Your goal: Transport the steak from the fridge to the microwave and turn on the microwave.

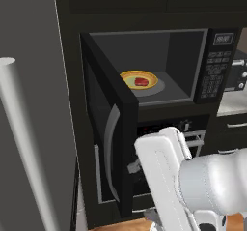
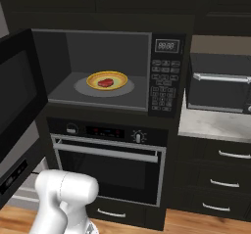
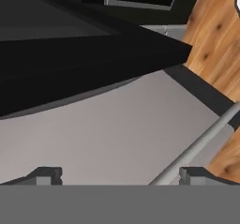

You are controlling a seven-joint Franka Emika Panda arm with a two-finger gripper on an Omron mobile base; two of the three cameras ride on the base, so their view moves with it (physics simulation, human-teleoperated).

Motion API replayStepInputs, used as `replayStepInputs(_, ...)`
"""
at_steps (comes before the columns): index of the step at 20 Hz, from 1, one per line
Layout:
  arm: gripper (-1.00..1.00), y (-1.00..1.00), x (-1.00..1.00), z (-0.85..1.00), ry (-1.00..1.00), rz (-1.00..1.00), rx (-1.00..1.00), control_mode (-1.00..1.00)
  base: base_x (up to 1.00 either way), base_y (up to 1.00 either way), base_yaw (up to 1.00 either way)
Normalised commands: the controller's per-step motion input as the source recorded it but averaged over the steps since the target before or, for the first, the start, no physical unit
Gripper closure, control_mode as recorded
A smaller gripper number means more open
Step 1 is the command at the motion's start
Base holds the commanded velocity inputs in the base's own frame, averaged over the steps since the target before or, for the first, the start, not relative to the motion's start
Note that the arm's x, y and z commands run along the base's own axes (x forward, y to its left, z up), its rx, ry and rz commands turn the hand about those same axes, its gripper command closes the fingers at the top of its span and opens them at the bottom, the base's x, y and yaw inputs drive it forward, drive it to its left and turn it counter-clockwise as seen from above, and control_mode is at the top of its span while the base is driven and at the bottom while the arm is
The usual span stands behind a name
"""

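The steak (image 1: 141, 81) (image 2: 105, 82) is a small red piece lying on a yellow plate (image 1: 150, 80) (image 2: 120, 77), which rests on the turntable inside the microwave (image 1: 219, 65) (image 2: 165, 76). The microwave door (image 1: 108, 128) (image 2: 14, 96) stands swung open to the left. The grey fridge (image 1: 34, 80) with its long silver handle (image 1: 19, 128) is at the far left. In the hand view my gripper (image 3: 121, 177) is open and holds nothing. It hangs beside the black microwave door (image 3: 70, 63), facing the grey fridge door (image 3: 108, 134) and its handle (image 3: 201, 143).
A black oven (image 2: 108, 154) (image 1: 193, 133) with a horizontal bar handle sits under the microwave. To the right, a counter (image 2: 211, 123) carries a dark toaster oven (image 2: 220, 81), with drawers (image 2: 215, 179) below. Wooden floor (image 3: 211, 35) lies beneath.
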Motion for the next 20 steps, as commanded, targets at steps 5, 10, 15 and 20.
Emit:
replayStepInputs(5, -1.0, 0.14, 0.08, 0.0, 0.0, -0.06, -0.05, -1.0, 0.0, 0.0, 0.0)
replayStepInputs(10, -1.0, 0.17, 0.12, 0.0, 0.0, -0.02, -0.11, -1.0, 0.0, 0.0, 0.0)
replayStepInputs(15, -1.0, 0.13, 0.22, -0.12, 0.0, -0.04, -0.2, -1.0, 0.0, 0.0, 0.0)
replayStepInputs(20, -1.0, 0.03, 0.25, -0.15, 0.0, -0.06, -0.23, -1.0, 0.0, 0.0, 0.0)
